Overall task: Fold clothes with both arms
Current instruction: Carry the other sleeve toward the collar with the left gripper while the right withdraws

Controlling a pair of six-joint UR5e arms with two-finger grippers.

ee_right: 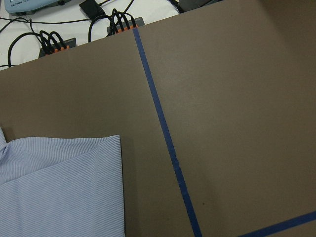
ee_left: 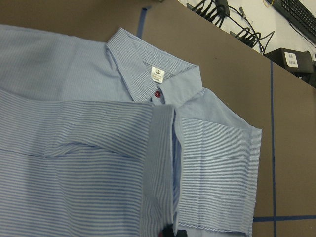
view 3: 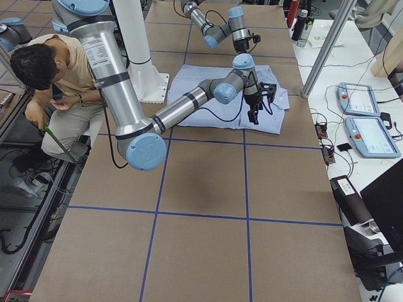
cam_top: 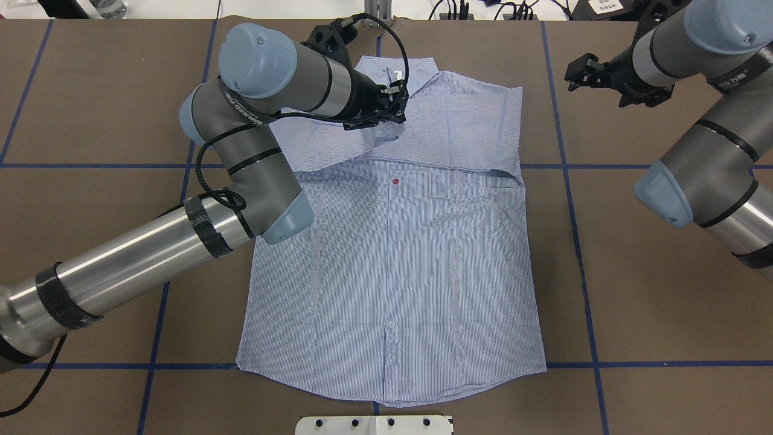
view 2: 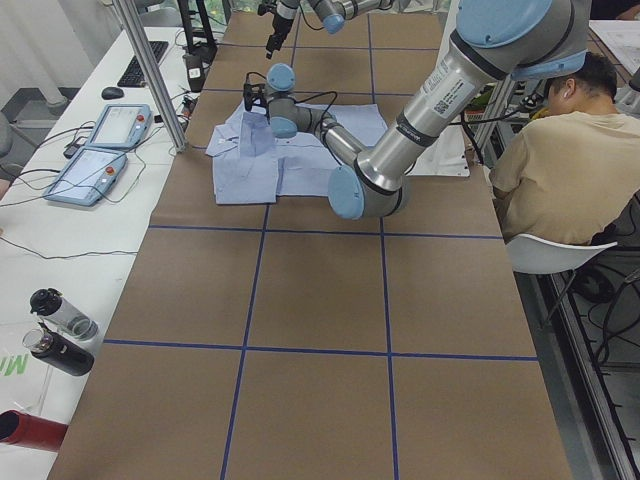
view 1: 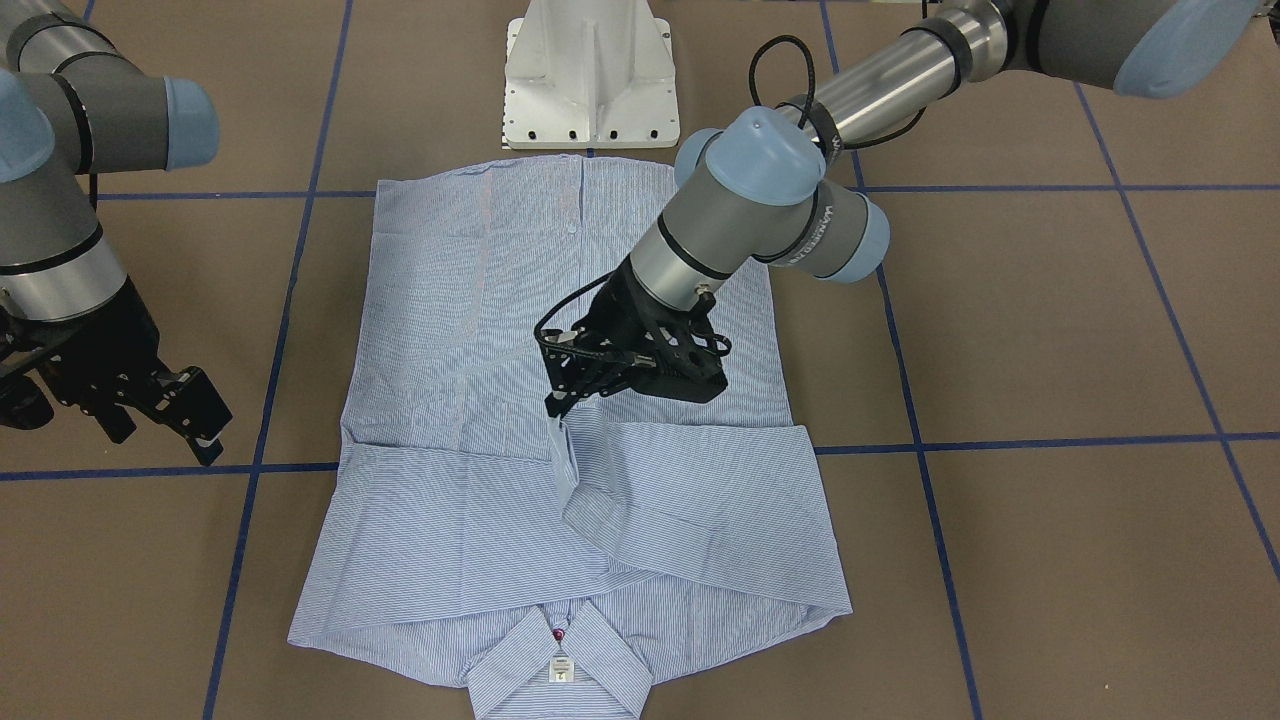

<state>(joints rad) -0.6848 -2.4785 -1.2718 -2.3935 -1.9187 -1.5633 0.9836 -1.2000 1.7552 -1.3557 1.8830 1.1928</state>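
Collar [view 1: 560,660] nearest; we judge the shirt [view 1: 470,300] light, limp, best pinched at hems. Left gripper [view 1: 556,408] clamps its sleeve [view 1: 700,500]; right gripper [view 1: 162,440] gapes empty.

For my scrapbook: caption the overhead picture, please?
Left arm holds the sleeve over the striped shirt; right arm hovers aside.

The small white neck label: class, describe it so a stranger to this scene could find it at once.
Find the striped shirt lying on the brown table, then its collar at the end away from the white pedestal base. The label lies inside the collar opening beside a dark red button; it is the only white patch on the striped cloth.
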